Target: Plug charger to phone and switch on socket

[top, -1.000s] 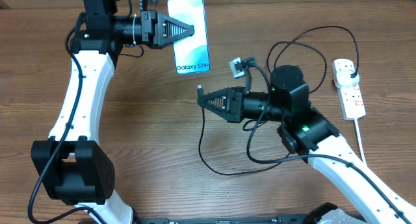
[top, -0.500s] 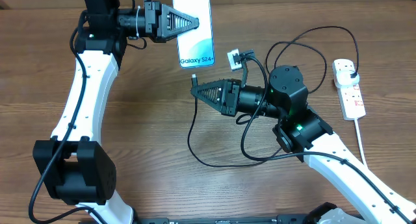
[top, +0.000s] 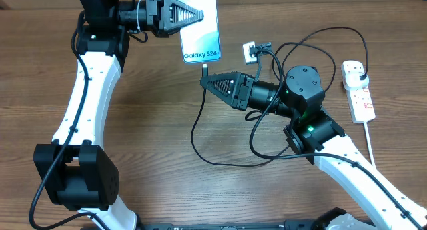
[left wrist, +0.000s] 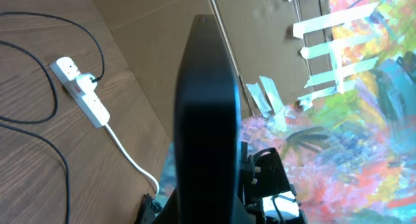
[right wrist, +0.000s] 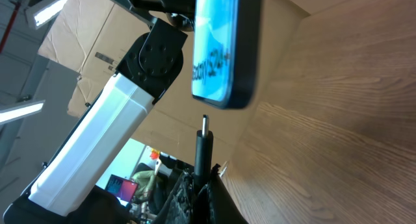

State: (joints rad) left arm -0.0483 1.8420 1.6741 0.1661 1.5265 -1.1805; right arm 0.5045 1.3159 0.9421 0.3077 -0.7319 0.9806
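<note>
Phone (top: pixel 205 40) is up off the bench (top: pixel 153 123), pinched in L tool (top: pixel 200 15), screen w/ "Galaxy S24+" facing the overhead cam. R tool (top: pixel 205 82) is clamped on charger (top: pixel 193 133) just behind connector tip (top: pixel 205 69). The tip is aimed at the phone's bottom edge, close but apart. Plug (top: pixel 361 73) sits in socket (top: pixel 358 90), far R; switch state unclear.

The brown wooden bench (top: pixel 160 157) carries a white power strip (top: pixel 358 90) near its right edge. The strip's white cord (top: pixel 371 140) trails forward, and a black cable (top: pixel 347 29) is plugged into the strip.
</note>
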